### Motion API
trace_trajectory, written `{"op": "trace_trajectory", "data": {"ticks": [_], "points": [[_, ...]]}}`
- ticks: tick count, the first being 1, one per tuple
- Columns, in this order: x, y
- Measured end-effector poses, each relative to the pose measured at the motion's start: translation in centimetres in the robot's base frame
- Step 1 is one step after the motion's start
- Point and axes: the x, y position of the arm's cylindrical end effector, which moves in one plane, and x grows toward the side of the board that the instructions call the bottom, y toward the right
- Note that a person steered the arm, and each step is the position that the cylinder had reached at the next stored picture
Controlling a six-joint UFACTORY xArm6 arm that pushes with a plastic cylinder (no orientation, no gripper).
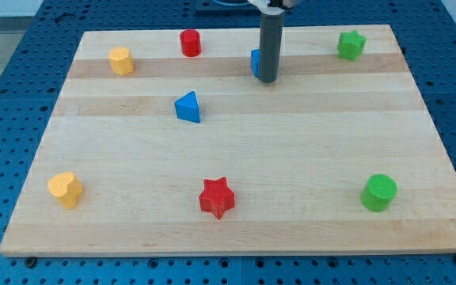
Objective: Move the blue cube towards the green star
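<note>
The blue cube sits near the view's top centre, mostly hidden behind my rod; only its left edge shows. My tip rests on the board just in front of the cube and slightly to its right, apparently touching it. The green star lies at the view's top right, well to the right of the cube and tip.
A red cylinder and a yellow hexagonal block are at the top left. A blue triangular block lies left of centre. A yellow heart, a red star and a green cylinder line the bottom.
</note>
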Motion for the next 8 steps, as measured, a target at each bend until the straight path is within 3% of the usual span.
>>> {"op": "trace_trajectory", "data": {"ticks": [1,2,5,8], "points": [[-1.8,-5.6],[-3.0,-6.5],[-3.1,0.9],[-6.0,3.5]]}}
